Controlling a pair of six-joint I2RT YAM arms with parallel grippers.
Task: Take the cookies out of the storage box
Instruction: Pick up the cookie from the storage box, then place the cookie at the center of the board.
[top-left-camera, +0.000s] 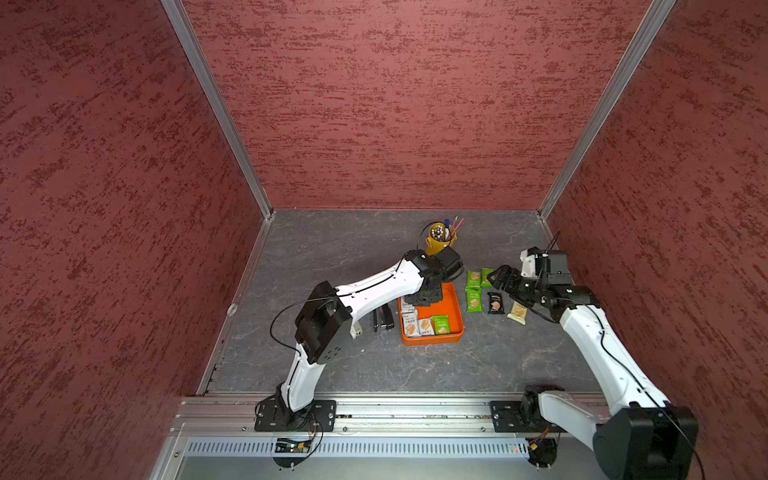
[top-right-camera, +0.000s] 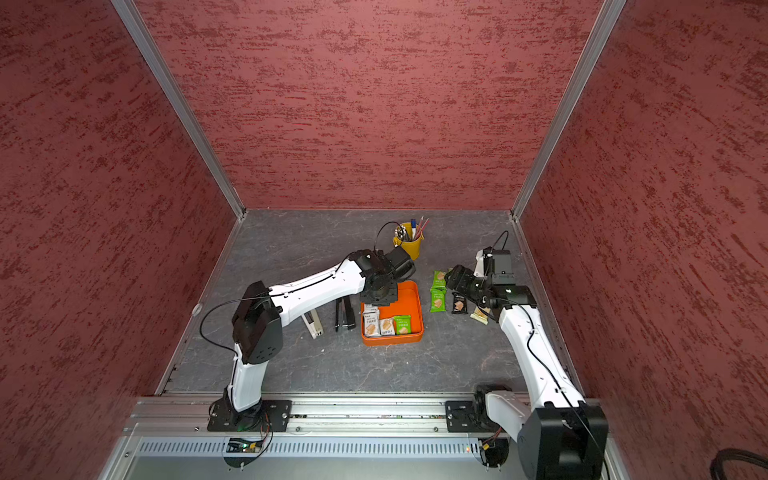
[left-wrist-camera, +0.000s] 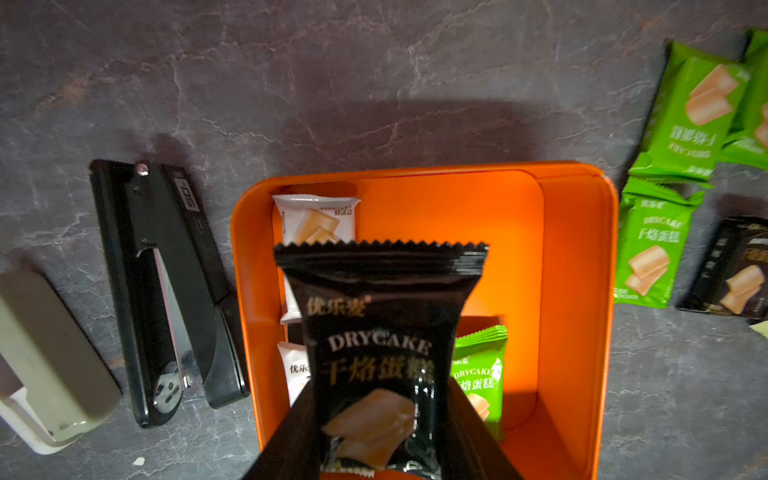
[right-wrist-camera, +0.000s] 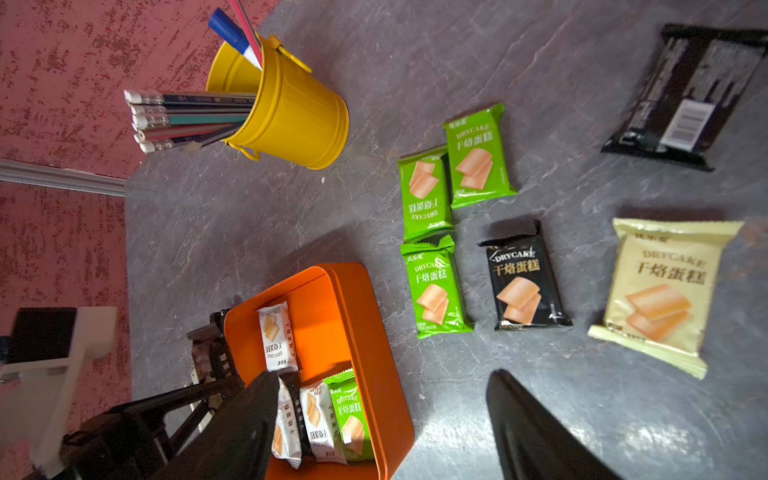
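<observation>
Six cookie packets lie flat on the table, outside the orange box, on my right arm's side. That's three green packets, one loose black packet, one cream packet and one flipped black packet showing only a barcode. The fronts read "DRYCAKE" over 干烙蛋糕, with a tan biscuit picture. The small top line looks like 优乐麦.

My left pincer is pinching a held black packet by its lower end, over the box. It has the same "DRYCAKE" print and the brand line is readable.

In the box I count at least three white packets and one boxed green packet, bunched toward the near and left walls. "DRYCAKE" is legible on the green one.

My right pincer is spread wide with nothing between its fingers. In a top view it hangs over the green packets.

A black stapler lies just left of the box, and I read its label as "50". A beige stapler lies further left. A yellow bucket of pencils stands behind the box; the pencil print is too small to read.
</observation>
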